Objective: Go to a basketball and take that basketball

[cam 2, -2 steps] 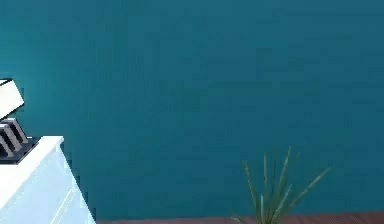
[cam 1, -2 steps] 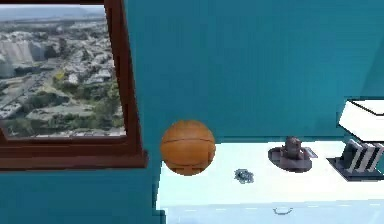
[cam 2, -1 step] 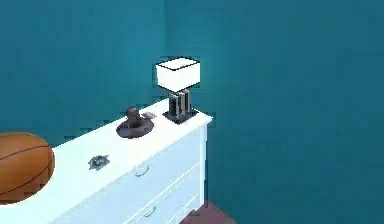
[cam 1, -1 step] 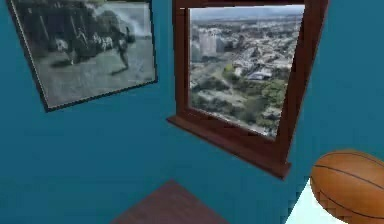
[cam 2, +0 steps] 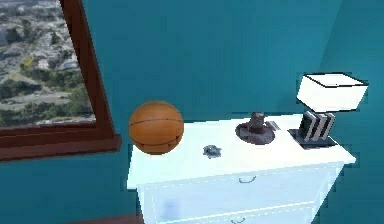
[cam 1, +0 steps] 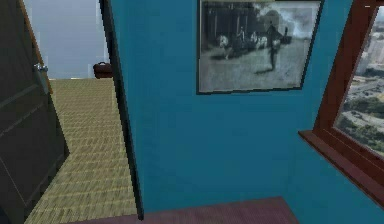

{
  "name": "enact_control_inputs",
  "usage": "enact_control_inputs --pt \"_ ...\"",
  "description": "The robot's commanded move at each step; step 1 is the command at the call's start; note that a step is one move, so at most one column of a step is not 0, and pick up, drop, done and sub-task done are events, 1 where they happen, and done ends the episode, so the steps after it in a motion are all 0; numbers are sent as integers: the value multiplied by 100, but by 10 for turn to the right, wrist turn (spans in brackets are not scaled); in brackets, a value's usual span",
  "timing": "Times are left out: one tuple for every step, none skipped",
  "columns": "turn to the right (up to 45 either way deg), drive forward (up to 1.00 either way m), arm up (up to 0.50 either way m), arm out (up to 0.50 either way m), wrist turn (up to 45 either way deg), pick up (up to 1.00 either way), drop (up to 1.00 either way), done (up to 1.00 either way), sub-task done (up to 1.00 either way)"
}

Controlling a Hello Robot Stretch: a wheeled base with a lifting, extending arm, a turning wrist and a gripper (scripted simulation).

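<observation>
**Operator:** Hand status?

**Technician:** Cannot tell. Neither view gives any reading of the hand or of its grasp.

**Operator:** Location of the task object?

**Technician:** Arm side view, left of centre. The basketball [cam 2: 156, 127] is orange with dark seam lines. It sits at the left end of the white dresser [cam 2: 290, 157] top, its left side reaching just past the dresser's corner. The teal wall [cam 2: 220, 50] is behind it. Any print on the ball is too small to read.

**Operator:** Other items on the dresser?

**Technician:** From the ball toward the view's right:
- a small grey object [cam 2: 212, 151], near the front edge, apart from the ball;
- a dark round piece [cam 2: 257, 130] with a short upright part at its middle;
- a lamp [cam 2: 332, 92] with a white box shade at the right end, with dark and light striped uprights at its foot.

Two drawer fronts with small handles show below the top.

**Operator:** Surroundings?

**Technician:** Left of the ball, a brown-framed window [cam 2: 90, 75] looks onto a city from above. In the forward view the same teal wall carries a dark-framed black-and-white picture [cam 1: 258, 45], whose figures are too small to make out. At that view's left, a dark door [cam 1: 25, 105] stands ajar beside a doorway onto a tan woven floor [cam 1: 85, 140]. No lettering can be read anywhere.
</observation>
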Motion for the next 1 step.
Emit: enact_control_inputs --pt "0 0 50 0 0 0 0 0 0"
